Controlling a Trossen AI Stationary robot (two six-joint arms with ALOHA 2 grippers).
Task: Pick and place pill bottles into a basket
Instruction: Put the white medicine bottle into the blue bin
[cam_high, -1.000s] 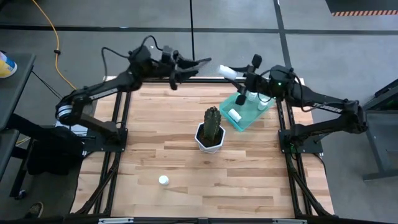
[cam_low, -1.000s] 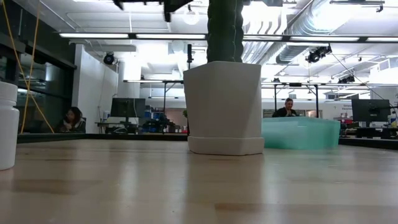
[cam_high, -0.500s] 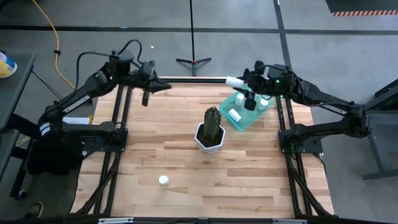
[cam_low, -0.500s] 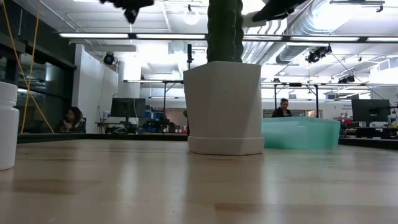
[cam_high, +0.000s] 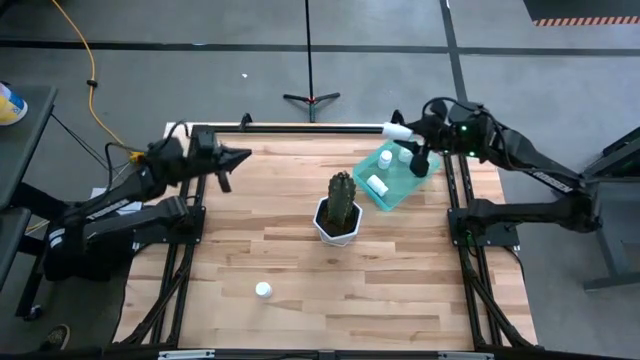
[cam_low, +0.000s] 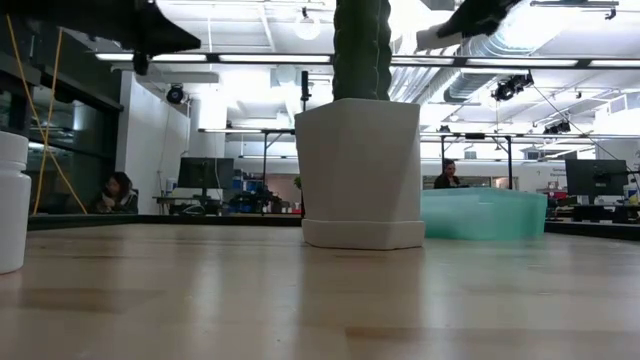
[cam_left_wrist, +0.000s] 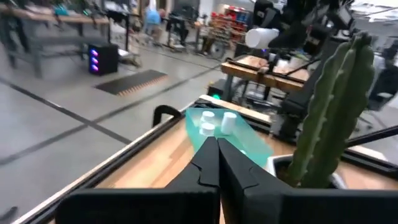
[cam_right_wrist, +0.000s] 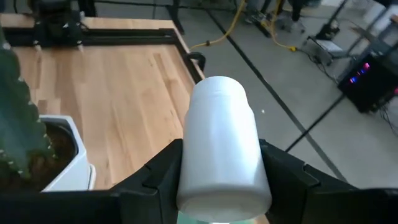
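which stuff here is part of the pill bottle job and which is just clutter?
Job:
- basket, with bottles in the basket
- held bottle, gripped by the right gripper above the table's far edge near the basket
- lone bottle on the table
- left gripper, shut, empty, at the left side

Clutter:
- cactus pot
- people in the room behind

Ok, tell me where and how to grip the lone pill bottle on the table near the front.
The bottle stands upright and alone on the table, cap up. Probably best to come straight down with the empty left gripper and pinch its round body below the cap.
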